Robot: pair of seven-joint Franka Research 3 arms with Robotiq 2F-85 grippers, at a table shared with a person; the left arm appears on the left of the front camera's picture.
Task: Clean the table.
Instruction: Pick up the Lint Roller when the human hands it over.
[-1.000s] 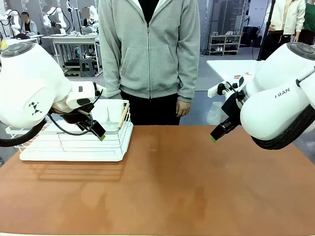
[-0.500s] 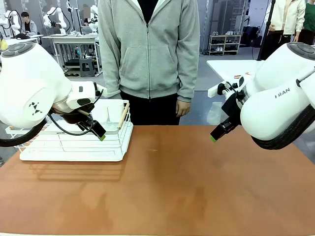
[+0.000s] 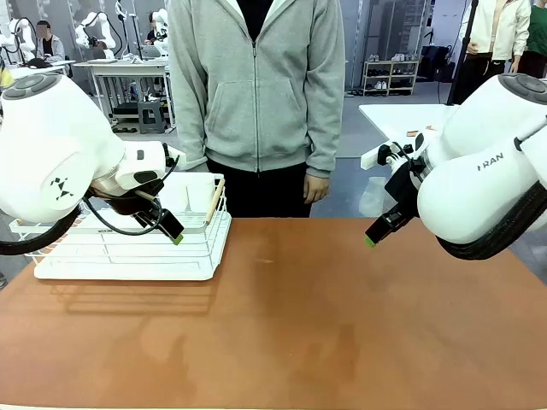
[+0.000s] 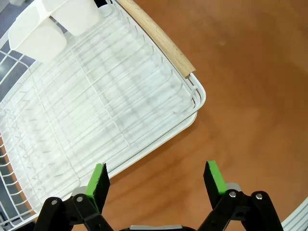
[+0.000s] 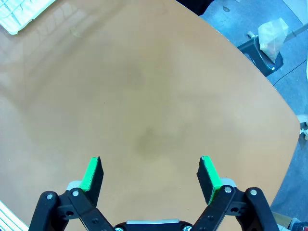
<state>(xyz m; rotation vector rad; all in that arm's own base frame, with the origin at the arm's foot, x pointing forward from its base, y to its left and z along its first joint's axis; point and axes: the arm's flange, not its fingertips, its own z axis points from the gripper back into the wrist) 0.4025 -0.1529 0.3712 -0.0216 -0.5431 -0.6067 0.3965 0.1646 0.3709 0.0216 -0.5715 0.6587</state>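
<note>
The table (image 3: 342, 325), with its reddish-brown top, takes the whole lower half of the front view. A white wire rack (image 3: 128, 248) stands on the table at about 9 o'clock, and a wooden handle (image 4: 159, 41) lies along one edge of the rack. The left hand (image 4: 156, 175) hangs above the corner of the rack and the table top just beside it. Its two fingers stand wide apart and they hold nothing. The right hand (image 5: 150, 171) hangs above the table at about 2 o'clock in the front view, apart from the surface. It is also fully spread, with nothing between its green pads (image 5: 208, 172). A person (image 3: 256, 85) in a grey hooded jacket stands at 12 o'clock, behind the far edge of the table.
</note>
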